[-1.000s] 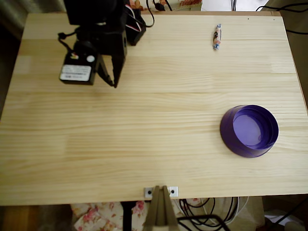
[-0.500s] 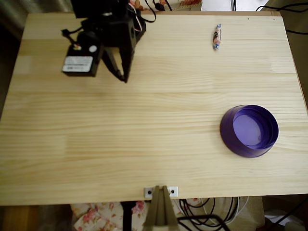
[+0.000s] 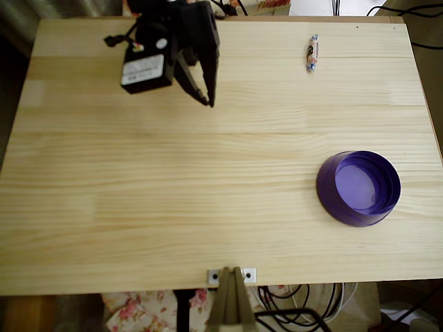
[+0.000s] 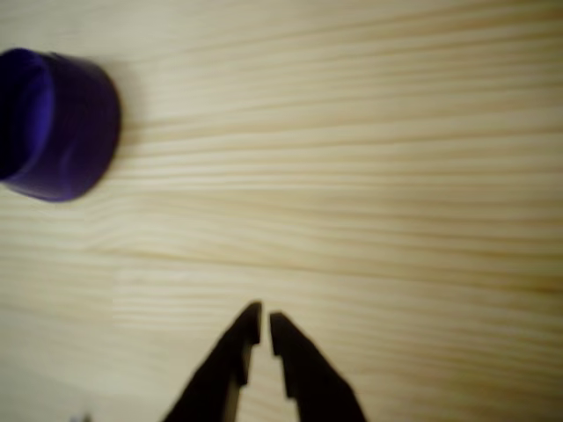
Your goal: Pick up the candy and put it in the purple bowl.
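Your black two-finger gripper (image 3: 206, 99) hangs over the upper left part of the pale pine-plank table (image 3: 173, 200) in the overhead view, its fingers pointing down the picture toward the near edge. In the wrist view the gripper (image 4: 265, 322) has its two dark tips nearly together, with only a thin sliver of wood grain between them, and nothing is held there.

The small wrapped candy (image 3: 312, 53), whitish with pink and blue marks and twisted ends, lies on the bare wood near the table's far edge, well to the right of your gripper in the overhead view and well apart from it. It lies roughly upright in the picture.

The round glossy purple plastic bowl (image 3: 359, 188) sits toward the right side of the table, well below the candy in the overhead view. In the wrist view you see the bowl (image 4: 54, 125) at the upper left edge, blurred, well away from the fingertips.
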